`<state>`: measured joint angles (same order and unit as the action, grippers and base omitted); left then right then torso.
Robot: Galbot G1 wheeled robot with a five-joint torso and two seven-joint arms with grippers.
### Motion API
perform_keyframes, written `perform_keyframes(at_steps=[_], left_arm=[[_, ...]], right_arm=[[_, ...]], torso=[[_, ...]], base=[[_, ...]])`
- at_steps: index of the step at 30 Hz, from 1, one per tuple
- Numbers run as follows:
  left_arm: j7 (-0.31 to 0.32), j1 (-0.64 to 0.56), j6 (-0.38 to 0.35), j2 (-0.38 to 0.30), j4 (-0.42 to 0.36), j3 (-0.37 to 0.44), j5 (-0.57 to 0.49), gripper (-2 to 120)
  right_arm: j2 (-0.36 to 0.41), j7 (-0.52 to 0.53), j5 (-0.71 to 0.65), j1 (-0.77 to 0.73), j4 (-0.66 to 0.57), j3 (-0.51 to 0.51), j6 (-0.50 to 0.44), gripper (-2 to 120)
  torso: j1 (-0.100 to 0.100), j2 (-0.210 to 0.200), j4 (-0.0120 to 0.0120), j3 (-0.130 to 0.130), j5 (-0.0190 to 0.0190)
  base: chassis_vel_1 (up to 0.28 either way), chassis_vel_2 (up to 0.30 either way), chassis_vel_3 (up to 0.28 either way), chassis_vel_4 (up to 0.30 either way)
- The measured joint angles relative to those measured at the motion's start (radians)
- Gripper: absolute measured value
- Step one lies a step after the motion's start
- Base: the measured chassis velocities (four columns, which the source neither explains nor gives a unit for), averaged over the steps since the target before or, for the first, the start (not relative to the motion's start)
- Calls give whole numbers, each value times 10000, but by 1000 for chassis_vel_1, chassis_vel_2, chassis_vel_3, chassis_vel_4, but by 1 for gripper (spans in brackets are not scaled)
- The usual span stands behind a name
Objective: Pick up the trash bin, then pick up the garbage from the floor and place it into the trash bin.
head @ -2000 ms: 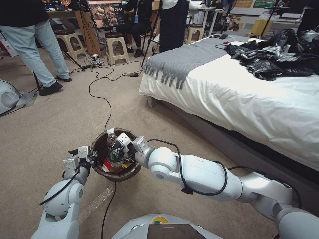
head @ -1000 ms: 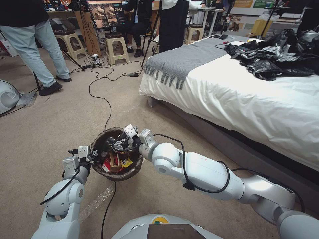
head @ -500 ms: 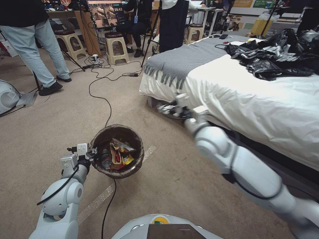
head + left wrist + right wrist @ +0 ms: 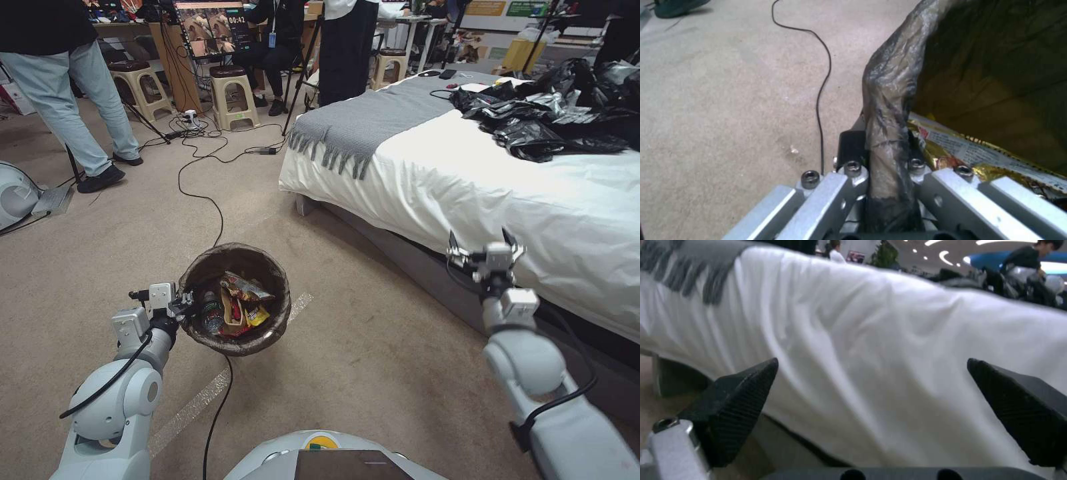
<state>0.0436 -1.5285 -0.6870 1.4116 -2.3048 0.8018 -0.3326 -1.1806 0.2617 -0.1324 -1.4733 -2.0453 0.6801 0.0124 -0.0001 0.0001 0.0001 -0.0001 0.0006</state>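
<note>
The trash bin [image 4: 265,329], lined with a dark brown bag, hangs just above the carpet at lower left. My left gripper [image 4: 187,305] is shut on its left rim; the left wrist view shows the bag-covered rim [image 4: 889,110] pinched between the fingers. Inside the bin lies garbage [image 4: 235,303]: yellow snack wrappers [image 4: 987,156], red scraps and a clear plastic bottle [image 4: 211,316]. My right gripper [image 4: 483,245] is raised at the right beside the bed, open with nothing in it. Its two black fingertips [image 4: 740,400] stand wide apart in front of the white sheet.
A bed [image 4: 533,193] with white sheet, grey throw and black plastic bags fills the right side. A black cable [image 4: 215,220] runs across the carpet under the bin. Stools [image 4: 235,93], a tripod and standing people are at the back. Open carpet lies between bin and bed.
My right gripper let the bottle go into the bin, drew out and swung right to the bed's side. The bin stayed held by my left gripper.
</note>
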Motion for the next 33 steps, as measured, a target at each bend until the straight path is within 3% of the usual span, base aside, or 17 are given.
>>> perform_keyframes(at_steps=[6, 10, 33], left_arm=[[13, -92, 145, 56, 41, -125, 23, 0], [42, -155, 226, 114, 56, -209, 15, 0], [245, -216, 188, 166, 43, -204, -63, 0]], right_arm=[[-1367, -28, 858, -575, 117, -271, -611, 100], [-1745, -84, 1207, -386, 153, -272, -482, 100], [-1921, -203, 1413, -40, 362, -350, -43, 100]], torso=[[0, 0, -1, 0, -7], [0, 0, 2, 0, -10], [0, -1, -2, 1, -8]], base=[[0, 0, 0, 0], [0, 0, 0, 0], [0, 0, 0, 0]])
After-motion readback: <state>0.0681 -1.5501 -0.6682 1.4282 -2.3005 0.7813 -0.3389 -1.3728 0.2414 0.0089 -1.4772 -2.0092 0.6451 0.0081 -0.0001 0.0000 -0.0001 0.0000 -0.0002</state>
